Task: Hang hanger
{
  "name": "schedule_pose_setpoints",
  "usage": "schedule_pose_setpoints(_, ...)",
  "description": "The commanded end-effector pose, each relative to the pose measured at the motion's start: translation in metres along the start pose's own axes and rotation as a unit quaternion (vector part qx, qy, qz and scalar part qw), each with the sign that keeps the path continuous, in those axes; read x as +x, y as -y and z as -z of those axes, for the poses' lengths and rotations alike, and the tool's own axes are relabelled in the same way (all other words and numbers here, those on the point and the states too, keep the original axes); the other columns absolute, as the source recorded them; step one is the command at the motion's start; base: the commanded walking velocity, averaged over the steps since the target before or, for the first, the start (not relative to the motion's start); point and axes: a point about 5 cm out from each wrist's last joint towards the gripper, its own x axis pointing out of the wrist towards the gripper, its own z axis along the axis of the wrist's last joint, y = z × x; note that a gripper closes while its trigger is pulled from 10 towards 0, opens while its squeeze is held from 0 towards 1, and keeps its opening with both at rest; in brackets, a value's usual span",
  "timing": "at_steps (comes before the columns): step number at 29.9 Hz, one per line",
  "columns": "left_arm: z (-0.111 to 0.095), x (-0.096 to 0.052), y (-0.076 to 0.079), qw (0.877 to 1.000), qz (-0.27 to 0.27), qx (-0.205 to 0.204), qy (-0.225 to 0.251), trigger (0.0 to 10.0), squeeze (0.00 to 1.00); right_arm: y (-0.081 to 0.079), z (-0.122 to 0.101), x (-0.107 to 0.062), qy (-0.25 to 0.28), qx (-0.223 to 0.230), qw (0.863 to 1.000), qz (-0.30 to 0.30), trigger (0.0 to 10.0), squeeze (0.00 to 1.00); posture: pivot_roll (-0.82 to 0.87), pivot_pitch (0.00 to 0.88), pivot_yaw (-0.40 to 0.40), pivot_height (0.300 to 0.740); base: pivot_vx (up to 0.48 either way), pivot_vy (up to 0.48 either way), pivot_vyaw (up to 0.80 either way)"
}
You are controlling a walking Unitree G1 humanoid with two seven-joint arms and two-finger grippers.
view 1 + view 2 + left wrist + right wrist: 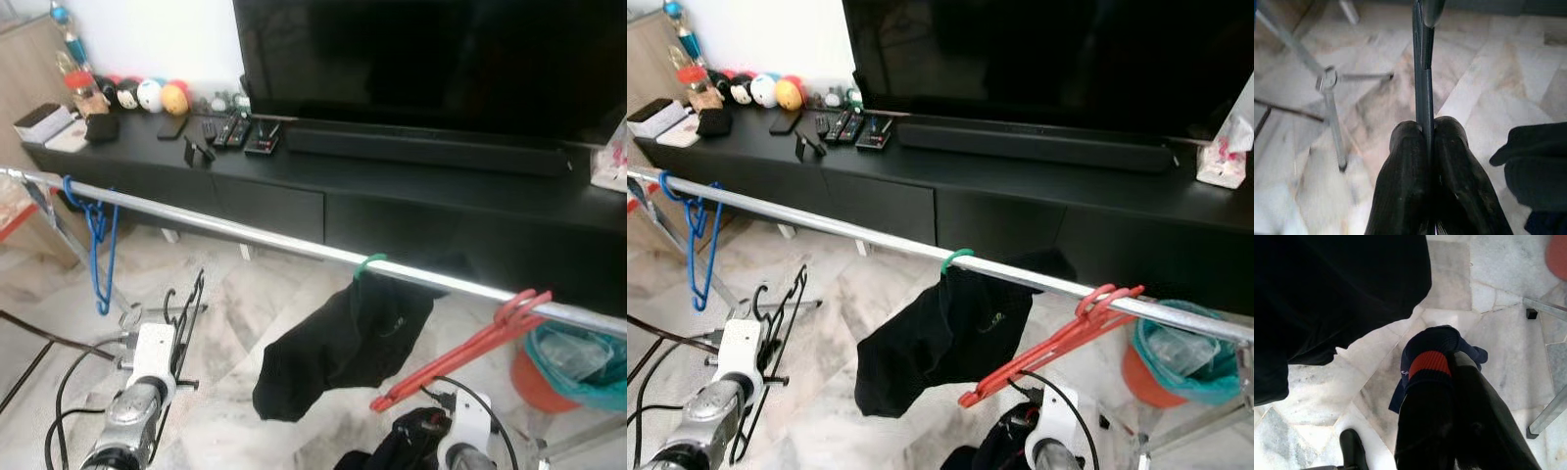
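A thin black hanger (186,305) is pinched in my left gripper (1426,128), which is shut on its bar low at the left, below the silver rail (245,231). The rail runs across the view, sloping down to the right. On it hang a blue hanger (99,245), a green-hooked hanger carrying a black garment (338,345), and several red hangers (468,349). My right gripper (1447,363) is low at the right, under the red hangers, shut on a dark blue sock with a red band (1431,361).
Behind the rail stands a long black TV console (411,186) with a TV (431,59), remotes (230,130) and small toys. An orange bin with a teal bag (573,364) sits at the right. Rack legs (1332,117) and black cables (59,392) cross the marble floor.
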Motion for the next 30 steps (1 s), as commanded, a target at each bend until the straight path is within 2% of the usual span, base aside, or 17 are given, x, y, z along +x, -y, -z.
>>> schedule_pose_setpoints(1,0.014,-0.005,-0.009,0.999,-0.015,0.000,-0.037,10.0,0.00,-0.001,0.009,-0.002,-0.010,0.002,1.000,0.002,10.0,0.00,0.09,0.000,0.085,0.740,0.000,0.000,0.00)
schedule_pose_setpoints(5,0.039,-0.015,-0.014,0.995,-0.034,-0.011,-0.093,10.0,0.00,0.001,0.025,-0.007,-0.023,0.004,1.000,0.009,10.0,0.00,0.07,0.000,0.103,0.740,0.000,0.000,0.00)
schedule_pose_setpoints(9,0.056,-0.024,-0.014,0.992,-0.036,-0.011,-0.121,10.0,0.00,0.004,0.039,-0.013,-0.038,0.001,0.999,0.013,10.0,0.00,0.04,0.000,0.111,0.740,0.000,0.000,0.00)
schedule_pose_setpoints(12,0.075,-0.034,-0.010,0.989,-0.027,-0.001,-0.148,10.0,0.00,0.009,0.055,-0.019,-0.057,-0.006,0.998,0.019,10.0,0.00,0.02,0.000,0.107,0.740,0.000,0.000,0.00)
schedule_pose_setpoints(16,0.106,-0.056,-0.012,0.979,-0.041,0.000,-0.201,10.0,0.00,0.020,0.080,-0.032,-0.090,-0.023,0.995,0.025,10.0,0.00,-0.01,0.000,0.088,0.740,0.000,0.000,0.00)
schedule_pose_setpoints(20,0.112,-0.059,-0.008,0.977,-0.047,-0.015,-0.209,10.0,0.00,0.029,0.091,-0.038,-0.105,-0.028,0.993,0.042,10.0,0.00,-0.02,0.000,0.052,0.740,0.000,0.000,0.00)
schedule_pose_setpoints(25,0.101,-0.049,-0.002,0.979,-0.054,-0.024,-0.196,10.0,0.00,0.037,0.089,-0.039,-0.103,-0.036,0.993,0.049,10.0,0.00,0.01,0.000,0.002,0.740,0.000,0.000,0.00)
schedule_pose_setpoints(29,0.100,-0.048,0.002,0.979,-0.049,-0.013,-0.197,10.0,0.00,0.040,0.086,-0.038,-0.100,-0.036,0.993,0.053,10.0,0.00,0.04,0.000,-0.007,0.740,0.000,0.000,0.00)
schedule_pose_setpoints(30,0.104,-0.051,-0.002,0.978,-0.048,-0.011,-0.203,10.0,0.00,0.041,0.085,-0.038,-0.092,-0.027,0.994,0.057,10.0,0.00,0.04,0.000,-0.007,0.740,0.000,0.000,0.00)
